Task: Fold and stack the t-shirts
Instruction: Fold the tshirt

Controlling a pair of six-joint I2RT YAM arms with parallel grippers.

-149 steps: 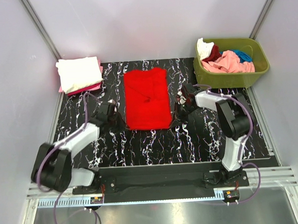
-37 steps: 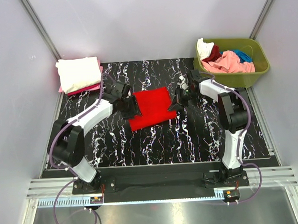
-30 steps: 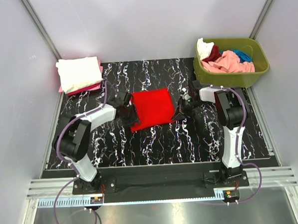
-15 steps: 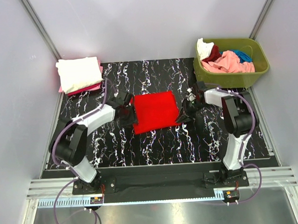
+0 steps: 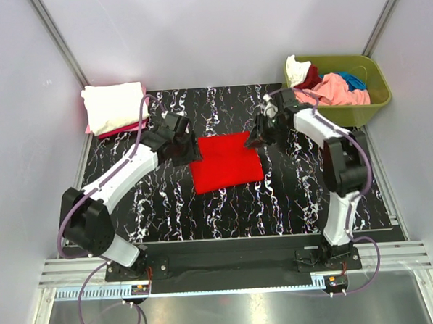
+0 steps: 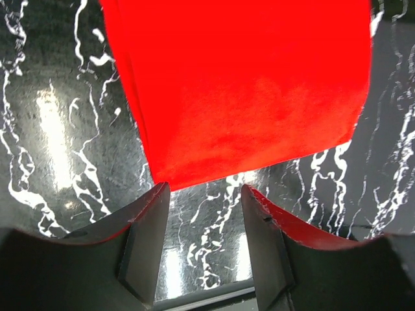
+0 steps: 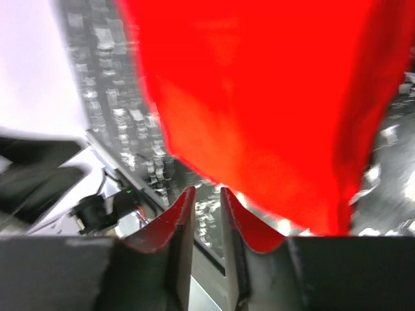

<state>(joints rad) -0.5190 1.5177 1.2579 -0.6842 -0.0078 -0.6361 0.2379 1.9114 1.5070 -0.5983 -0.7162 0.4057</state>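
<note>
1. The bright red t-shirt (image 5: 227, 163) is folded into a flat, plain pad. It looks smooth on top, and I can see no collar, sleeve or print.
2. It lies on the black marbled table (image 5: 161, 208), about mid-table, between the two arms.
3. From above the pad is nearly square, a little wider than it is deep. Its long axis runs left to right, turned slightly so the right end sits farther from the bases. I cannot tell which end is the neck.
4. The left gripper (image 5: 187, 147) is at the pad's far left corner. In its wrist view the red cloth (image 6: 246, 84) fills the upper frame, with a corner just off the tip of one finger (image 6: 146, 240).
5. The left gripper (image 6: 204, 194) has its jaws spread, with only bare table in the gap.
6. The right gripper (image 5: 259, 136) hangs at the far right corner of the pad. Its wrist view is blurred, with red cloth (image 7: 272, 97) ahead of the tips.
7. The right gripper (image 7: 206, 197) has its jaws parted by a narrow slot, and I see nothing pinched in it.
8. A folded cream-white t-shirt (image 5: 114, 106) tops a stack at the far left corner, with a pink t-shirt (image 5: 135, 125) showing beneath it.
9. The olive-green bin (image 5: 323, 115) at far right holds loose, crumpled shirts.
</note>
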